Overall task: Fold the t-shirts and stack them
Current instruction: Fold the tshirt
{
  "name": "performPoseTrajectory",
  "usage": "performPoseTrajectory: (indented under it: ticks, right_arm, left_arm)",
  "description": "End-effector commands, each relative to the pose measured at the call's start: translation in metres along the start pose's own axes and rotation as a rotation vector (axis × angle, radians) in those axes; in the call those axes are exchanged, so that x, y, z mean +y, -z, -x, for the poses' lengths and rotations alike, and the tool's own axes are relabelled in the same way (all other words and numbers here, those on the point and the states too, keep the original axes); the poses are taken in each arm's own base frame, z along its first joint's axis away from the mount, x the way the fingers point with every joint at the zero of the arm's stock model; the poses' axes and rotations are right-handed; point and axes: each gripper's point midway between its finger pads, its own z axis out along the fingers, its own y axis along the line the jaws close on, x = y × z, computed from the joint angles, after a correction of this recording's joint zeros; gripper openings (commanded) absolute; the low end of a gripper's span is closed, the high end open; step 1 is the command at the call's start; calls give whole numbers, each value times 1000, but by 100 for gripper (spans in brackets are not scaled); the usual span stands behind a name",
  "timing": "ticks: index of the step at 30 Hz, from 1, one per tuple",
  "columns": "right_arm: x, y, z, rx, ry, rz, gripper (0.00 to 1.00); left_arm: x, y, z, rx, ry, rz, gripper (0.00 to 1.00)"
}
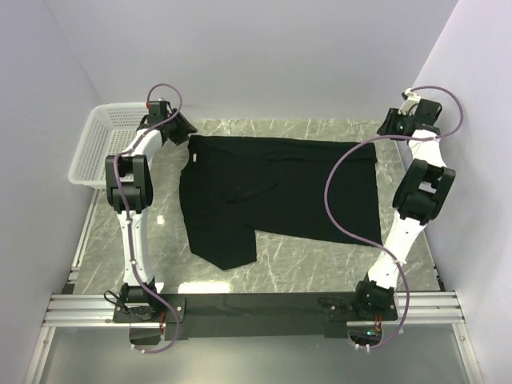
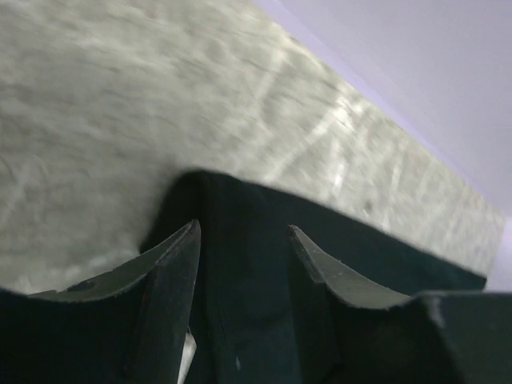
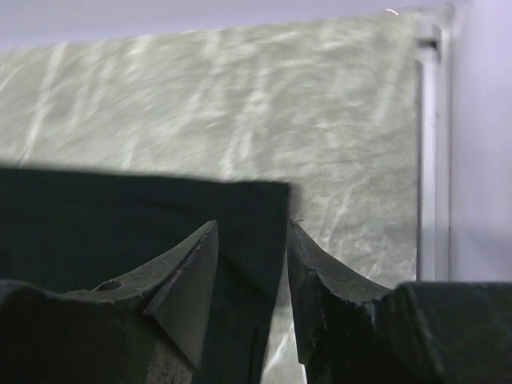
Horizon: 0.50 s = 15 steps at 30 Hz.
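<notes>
Black t-shirt (image 1: 280, 192) flat on the tabletop (image 1: 320, 268), both pincers parted at its far corners.
Nearest the arms, one flap of the shirt points toward the bases. At the far edge the left pincer (image 2: 244, 232) and the right pincer (image 3: 252, 226) stand half wide over the corners and seem to grip nothing. If they rise unevenly, a finger may catch the cloth and spoil the fold.
</notes>
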Motion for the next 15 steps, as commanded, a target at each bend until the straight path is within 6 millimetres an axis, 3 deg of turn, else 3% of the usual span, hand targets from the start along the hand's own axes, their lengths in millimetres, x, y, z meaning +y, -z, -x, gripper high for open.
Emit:
performPoseTrajectory:
  ticks: [1, 3, 4, 6, 7, 9, 10, 12, 15]
  right_arm:
    - [35, 35, 10, -11, 174, 162, 47]
    - [41, 45, -1, 24, 234, 196, 47]
    - [40, 45, -15, 57, 238, 194, 47]
    - [38, 50, -25, 94, 277, 189, 47]
    - [36, 50, -31, 123, 297, 181, 47]
    - [32, 48, -54, 208, 322, 192, 46]
    - [30, 47, -55, 226, 342, 188, 45]
    - [26, 41, -70, 279, 361, 183, 45]
    - [29, 33, -73, 293, 368, 192, 44]
  left_arm:
    - [-66, 64, 56, -152, -143, -177, 53]
    - [-74, 83, 57, -163, -165, -192, 53]
    - [-66, 84, 47, -138, -163, -174, 53]
    - [-71, 102, 42, -134, -179, -189, 53]
    - [-59, 102, 28, -103, -175, -171, 53]
    - [-61, 117, 23, -104, -198, -175, 53]
    - [-51, 117, 12, -81, -195, -157, 53]
    - [-49, 122, 5, -61, -205, -162, 53]
    - [-42, 119, -6, -8, -206, -158, 53]
